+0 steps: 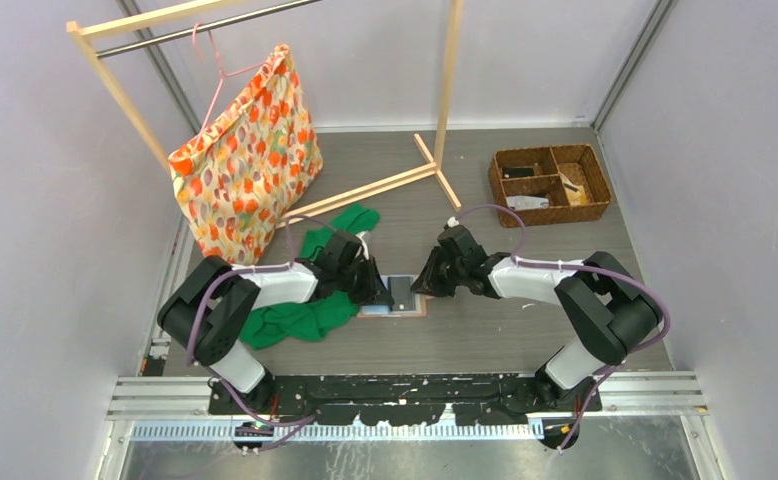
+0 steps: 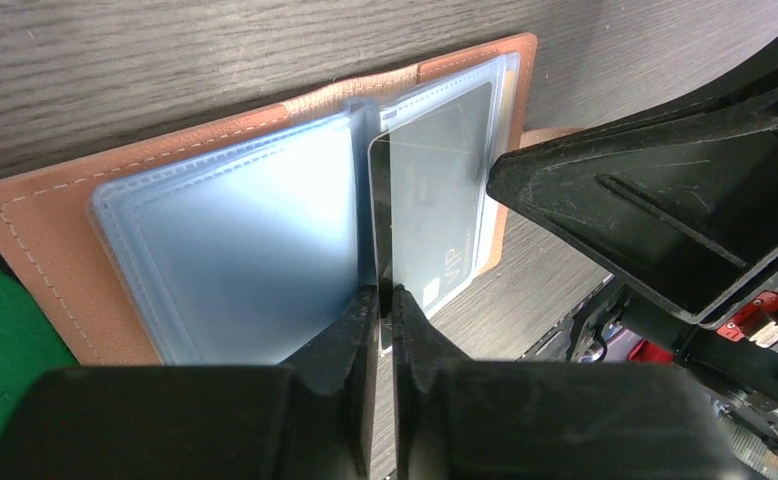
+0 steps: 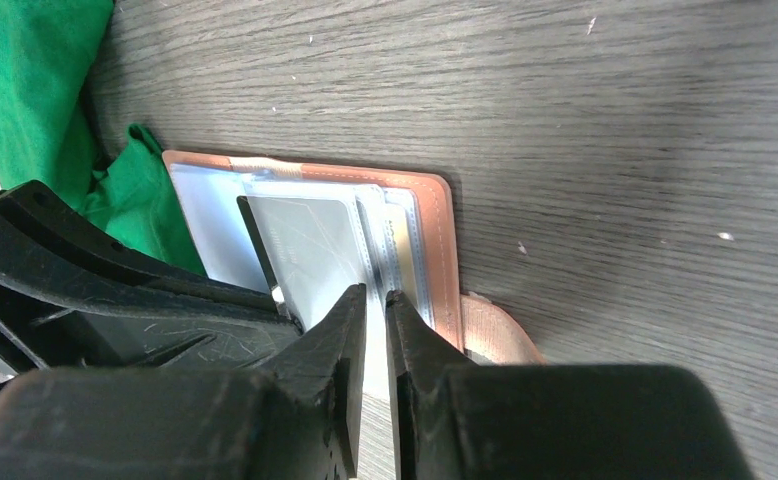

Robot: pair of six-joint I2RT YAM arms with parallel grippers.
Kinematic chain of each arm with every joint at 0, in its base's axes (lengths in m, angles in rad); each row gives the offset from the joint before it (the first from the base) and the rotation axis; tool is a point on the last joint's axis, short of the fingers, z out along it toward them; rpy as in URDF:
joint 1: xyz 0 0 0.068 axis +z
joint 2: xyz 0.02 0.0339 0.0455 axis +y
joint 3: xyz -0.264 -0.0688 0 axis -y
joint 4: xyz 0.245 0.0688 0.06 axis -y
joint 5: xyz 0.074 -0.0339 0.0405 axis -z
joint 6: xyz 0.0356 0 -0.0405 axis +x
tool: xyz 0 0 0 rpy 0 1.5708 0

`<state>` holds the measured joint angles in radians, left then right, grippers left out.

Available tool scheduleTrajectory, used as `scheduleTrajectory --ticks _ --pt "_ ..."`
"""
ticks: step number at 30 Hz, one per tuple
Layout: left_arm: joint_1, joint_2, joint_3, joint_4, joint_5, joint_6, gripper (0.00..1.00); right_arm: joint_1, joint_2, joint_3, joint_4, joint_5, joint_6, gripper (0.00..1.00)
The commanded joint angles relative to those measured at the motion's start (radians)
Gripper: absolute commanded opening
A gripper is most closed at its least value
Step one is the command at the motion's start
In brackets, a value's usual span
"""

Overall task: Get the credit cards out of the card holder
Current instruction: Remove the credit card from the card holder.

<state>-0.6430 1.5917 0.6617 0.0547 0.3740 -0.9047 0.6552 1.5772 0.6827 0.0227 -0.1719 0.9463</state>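
The salmon-pink card holder [image 1: 397, 297] lies open on the table between the two grippers, its pale blue sleeves up [image 2: 245, 240]. My left gripper [image 2: 385, 292] is shut on a dark grey credit card [image 2: 379, 210] that lies partly out of a sleeve. The card also shows in the right wrist view [image 3: 310, 245]. The same card, marked VIP [image 2: 443, 190], sits in the right-hand sleeve. My right gripper [image 3: 375, 295] is shut to a thin gap, its tips on the edge of the holder's right sleeves [image 3: 395, 240]. The snap tab [image 3: 495, 335] sticks out beside it.
Green cloth [image 1: 300, 318] lies under and beside the left arm, touching the holder's left edge. A brown wicker basket [image 1: 550, 185] stands at the back right. A patterned bag [image 1: 245, 160] hangs on a wooden rack [image 1: 447, 90] at the back left.
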Motion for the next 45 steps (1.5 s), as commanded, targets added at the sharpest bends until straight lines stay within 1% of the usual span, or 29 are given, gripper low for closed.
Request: scheduleTrajectory --ticks 1,3,9,14,17,22,26,31,33,36,38,39,43,45 --pt "0.016 -0.025 -0.024 -0.073 -0.035 0.044 0.15 0.003 0.029 -0.029 -0.100 0.067 -0.027 0.19" --pt "0.015 -0.035 -0.024 -0.073 -0.037 0.041 0.20 0.003 0.031 -0.027 -0.103 0.067 -0.028 0.19" --pt "0.016 -0.040 -0.026 -0.038 -0.031 0.014 0.26 0.004 0.036 -0.023 -0.102 0.065 -0.029 0.19" --pt "0.018 -0.012 -0.030 0.016 -0.023 -0.018 0.27 0.002 0.034 -0.020 -0.106 0.066 -0.030 0.19" --pt "0.020 -0.007 -0.036 0.036 -0.038 -0.034 0.25 0.003 0.033 -0.020 -0.109 0.066 -0.030 0.18" --pt "0.026 -0.022 -0.046 0.065 -0.049 -0.053 0.18 0.004 0.035 -0.021 -0.109 0.066 -0.032 0.18" --pt "0.025 -0.016 -0.037 0.084 -0.034 -0.059 0.16 0.004 0.041 -0.016 -0.107 0.063 -0.032 0.18" --pt "0.025 0.014 -0.037 0.125 -0.006 -0.077 0.10 0.003 0.039 -0.014 -0.111 0.066 -0.032 0.18" --pt "0.027 0.024 -0.043 0.155 0.010 -0.090 0.09 0.003 0.039 -0.014 -0.111 0.066 -0.032 0.18" --pt "0.027 0.033 -0.042 0.168 0.023 -0.094 0.14 0.004 0.038 -0.017 -0.110 0.066 -0.033 0.18" --pt "0.029 0.033 -0.044 0.168 0.023 -0.092 0.15 0.003 0.040 -0.017 -0.111 0.066 -0.034 0.18" --pt "0.030 0.032 -0.047 0.167 0.023 -0.091 0.13 0.003 0.040 -0.017 -0.110 0.066 -0.034 0.18" --pt "0.044 0.019 -0.052 0.143 0.014 -0.081 0.01 0.003 0.044 -0.013 -0.110 0.066 -0.034 0.18" --pt "0.055 0.009 -0.056 0.127 0.011 -0.070 0.01 0.003 0.045 -0.010 -0.113 0.066 -0.035 0.18"
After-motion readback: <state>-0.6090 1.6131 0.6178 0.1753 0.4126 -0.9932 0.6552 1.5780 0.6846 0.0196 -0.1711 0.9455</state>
